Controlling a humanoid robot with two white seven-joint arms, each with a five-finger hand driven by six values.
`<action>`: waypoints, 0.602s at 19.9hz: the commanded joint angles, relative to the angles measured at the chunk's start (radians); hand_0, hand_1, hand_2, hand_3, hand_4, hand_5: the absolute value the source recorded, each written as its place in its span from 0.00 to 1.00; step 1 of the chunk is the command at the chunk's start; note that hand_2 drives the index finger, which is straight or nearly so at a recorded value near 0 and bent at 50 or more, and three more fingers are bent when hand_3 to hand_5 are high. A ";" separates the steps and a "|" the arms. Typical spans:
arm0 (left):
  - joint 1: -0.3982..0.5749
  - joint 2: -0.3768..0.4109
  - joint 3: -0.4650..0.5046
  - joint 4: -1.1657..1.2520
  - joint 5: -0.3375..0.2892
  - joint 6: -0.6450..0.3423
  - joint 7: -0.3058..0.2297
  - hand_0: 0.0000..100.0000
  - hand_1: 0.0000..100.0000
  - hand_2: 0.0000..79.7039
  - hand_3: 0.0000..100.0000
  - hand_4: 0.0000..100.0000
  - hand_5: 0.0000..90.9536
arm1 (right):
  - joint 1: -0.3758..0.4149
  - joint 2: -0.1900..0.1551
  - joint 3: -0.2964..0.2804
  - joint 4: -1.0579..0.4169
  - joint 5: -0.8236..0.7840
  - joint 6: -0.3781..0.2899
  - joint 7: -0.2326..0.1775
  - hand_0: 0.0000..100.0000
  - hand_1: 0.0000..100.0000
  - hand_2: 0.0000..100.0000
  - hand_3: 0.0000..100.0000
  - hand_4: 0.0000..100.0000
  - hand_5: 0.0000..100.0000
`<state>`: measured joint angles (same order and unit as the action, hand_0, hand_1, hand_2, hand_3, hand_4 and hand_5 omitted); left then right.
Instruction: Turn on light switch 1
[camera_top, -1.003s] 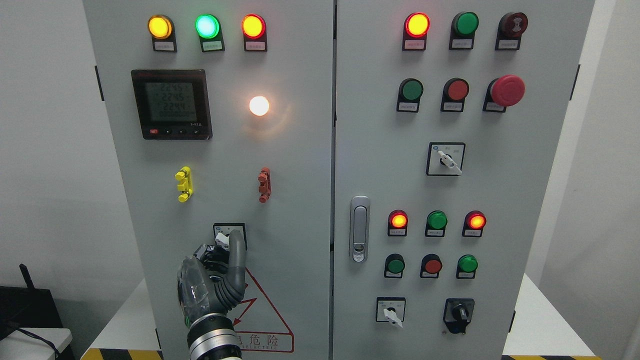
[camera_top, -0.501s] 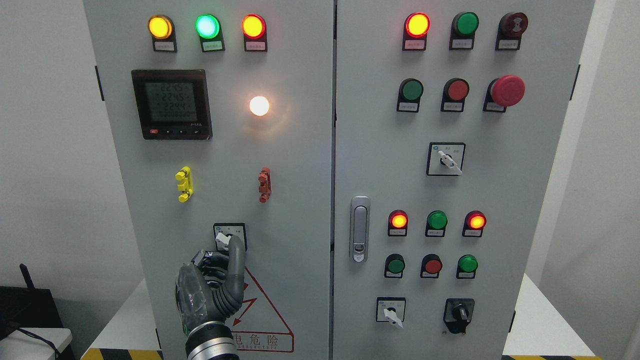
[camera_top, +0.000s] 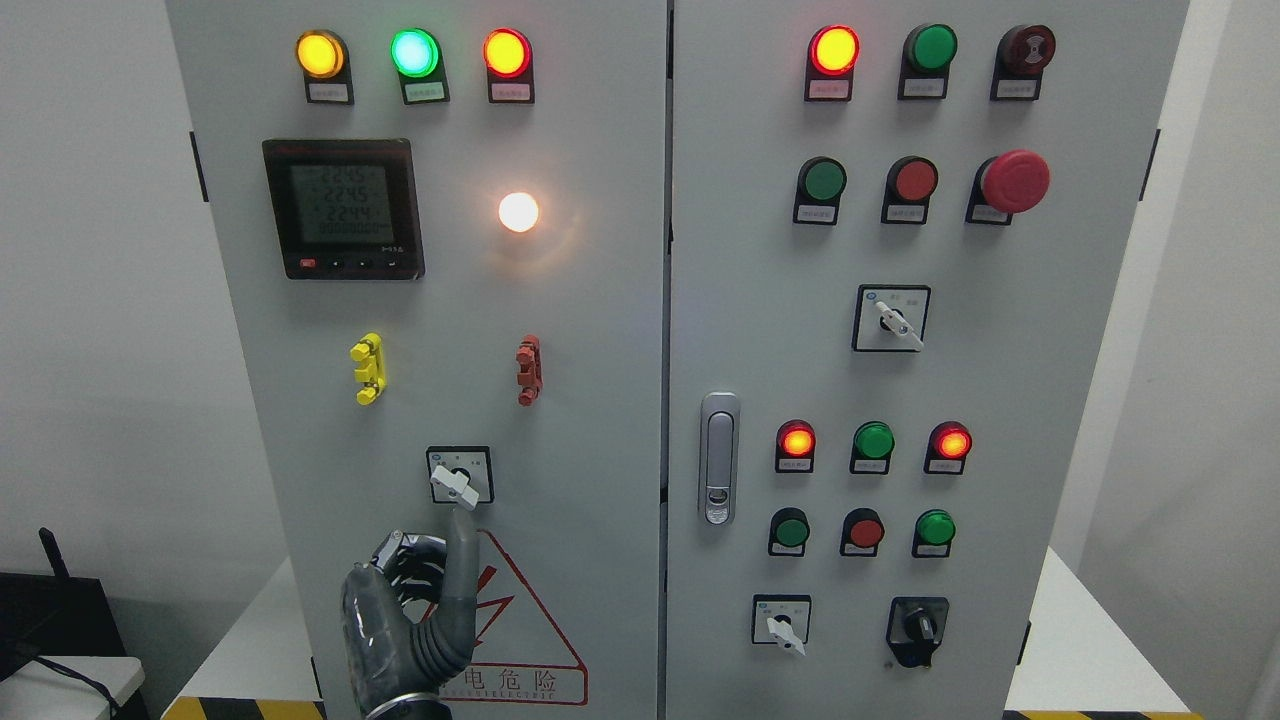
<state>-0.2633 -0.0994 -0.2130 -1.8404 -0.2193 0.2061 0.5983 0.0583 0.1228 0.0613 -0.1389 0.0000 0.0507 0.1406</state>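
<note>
The rotary switch (camera_top: 459, 476) sits low on the left cabinet door (camera_top: 600, 330), in a black-framed square, with its white lever tilted from upper left to lower right. A round white lamp (camera_top: 518, 212) above it glows. My left hand (camera_top: 425, 575) is just below the switch, in front of the red warning triangle (camera_top: 520, 640). One grey finger points up, its tip a little under the lever and not touching it. The other fingers are curled and hold nothing. The right hand does not show.
The left door also carries a digital meter (camera_top: 343, 208), three lit lamps on top, and a yellow clip (camera_top: 367, 368) and a red clip (camera_top: 528, 369). The right door has lamps, push buttons, a red emergency button (camera_top: 1014, 181), more rotary switches and a latch handle (camera_top: 719, 457).
My left hand has dropped down and away from the switch, which it was touching a second ago. The lever now shows in full. The white lamp stays lit throughout.
</note>
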 joint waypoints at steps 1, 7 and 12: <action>0.212 0.035 0.171 0.016 0.046 -0.257 -0.133 0.20 0.33 0.88 0.84 0.86 0.76 | 0.000 0.000 0.000 -0.001 -0.017 0.000 -0.004 0.12 0.39 0.00 0.00 0.00 0.00; 0.395 0.061 0.513 0.251 0.087 -0.693 -0.432 0.19 0.31 0.62 0.80 0.78 0.52 | 0.000 0.000 0.000 0.001 -0.017 0.000 -0.004 0.12 0.39 0.00 0.00 0.00 0.00; 0.470 0.079 0.751 0.533 0.167 -0.855 -0.624 0.13 0.21 0.25 0.42 0.43 0.12 | 0.000 0.000 0.000 0.001 -0.017 0.000 -0.003 0.12 0.39 0.00 0.00 0.00 0.00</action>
<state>0.0934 -0.0500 0.1216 -1.6624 -0.1122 -0.5601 0.0567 0.0583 0.1225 0.0614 -0.1387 0.0000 0.0507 0.1375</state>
